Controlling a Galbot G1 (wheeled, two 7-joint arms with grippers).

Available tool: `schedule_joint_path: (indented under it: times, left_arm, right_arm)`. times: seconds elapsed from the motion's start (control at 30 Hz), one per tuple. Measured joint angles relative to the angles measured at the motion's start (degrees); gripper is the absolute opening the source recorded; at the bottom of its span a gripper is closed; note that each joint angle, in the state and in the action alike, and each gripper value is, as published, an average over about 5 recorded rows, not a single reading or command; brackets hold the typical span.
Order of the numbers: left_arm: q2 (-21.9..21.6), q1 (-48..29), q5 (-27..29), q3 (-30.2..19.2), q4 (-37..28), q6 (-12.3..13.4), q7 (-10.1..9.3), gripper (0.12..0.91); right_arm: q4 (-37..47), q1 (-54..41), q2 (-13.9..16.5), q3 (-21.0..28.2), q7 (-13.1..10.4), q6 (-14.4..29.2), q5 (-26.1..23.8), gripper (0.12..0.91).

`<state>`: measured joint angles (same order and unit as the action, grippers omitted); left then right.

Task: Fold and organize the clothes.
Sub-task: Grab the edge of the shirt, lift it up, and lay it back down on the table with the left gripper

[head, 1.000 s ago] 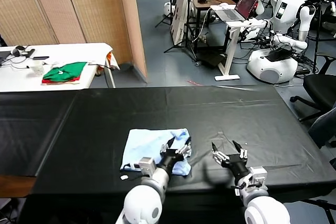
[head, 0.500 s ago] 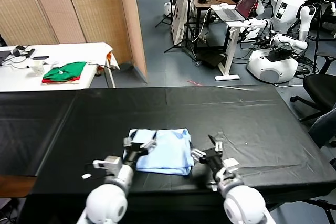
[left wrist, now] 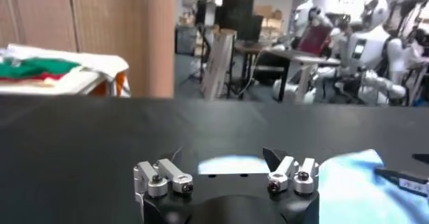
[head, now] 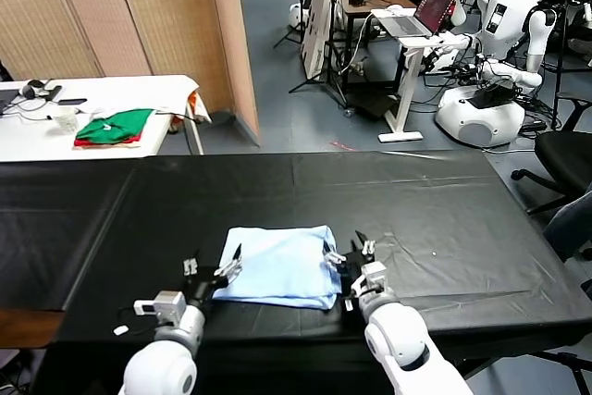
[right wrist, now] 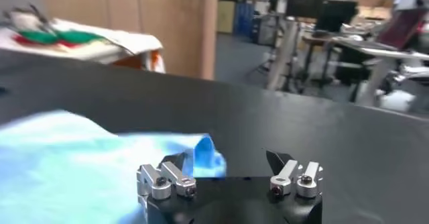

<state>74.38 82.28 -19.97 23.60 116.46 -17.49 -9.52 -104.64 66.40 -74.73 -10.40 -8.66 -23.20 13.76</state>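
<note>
The light-blue T-shirt (head: 279,265) lies folded into a flat rectangle near the front edge of the black table (head: 416,191). My left gripper (head: 215,261) is raised at the shirt's left edge, open, with nothing between its fingers. My right gripper (head: 349,249) sits at the shirt's right edge, also open and empty. In the left wrist view the left gripper (left wrist: 224,157) points across the dark cloth, with the shirt (left wrist: 355,186) off to one side. In the right wrist view a raised fold of the shirt (right wrist: 206,157) stands just beside one finger of the right gripper (right wrist: 228,158).
A white side table (head: 139,90) at the back left carries folded green-and-red garments (head: 113,127). A wooden screen (head: 148,16) stands behind it. A laptop stand (head: 412,34), other robots (head: 499,53) and a black chair (head: 564,154) fill the room beyond the table's right side.
My left gripper has come off the top of the shirt and moved left to its edge. The right gripper has moved left to the shirt's right edge. The shirt lies flatter.
</note>
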Motion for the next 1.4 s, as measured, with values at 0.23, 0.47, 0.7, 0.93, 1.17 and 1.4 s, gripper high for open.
schedule_joint_path:
  times: [0.23,0.47,0.7,0.93,1.17,1.4]
  left_arm:
    - [0.7,-1.1,-2.5,1.3,-2.0,1.2,1.40,0.907]
    - [1.7,-1.7,-10.1,2.5,-5.1,2.9,3.81,0.907]
    - [1.9,-1.7,-15.9,3.7,-6.8,3.1,4.22,0.907]
    - [2.5,-1.4,-17.5,3.4,-7.1,2.8,4.50,0.893]
    - [3.2,-1.4,-20.0,3.2,-7.6,2.5,4.53,0.704]
    - [3.6,-1.5,-24.0,3.6,-7.5,1.3,4.03,0.356]
  right_arm:
    - [-6.7,2.7,0.7,-2.9,0.7,0.1,4.9,0.907]
    - [-14.9,7.8,2.2,-7.0,0.8,0.3,6.5,0.907]
    - [-18.5,10.2,2.1,-8.6,0.9,0.3,6.5,0.907]
    - [-18.9,11.0,1.9,-9.1,0.9,0.3,6.4,0.907]
    - [-19.2,10.8,1.6,-9.0,0.9,0.4,6.3,0.907]
    - [-19.3,11.1,1.0,-9.1,1.0,0.6,6.0,0.907]
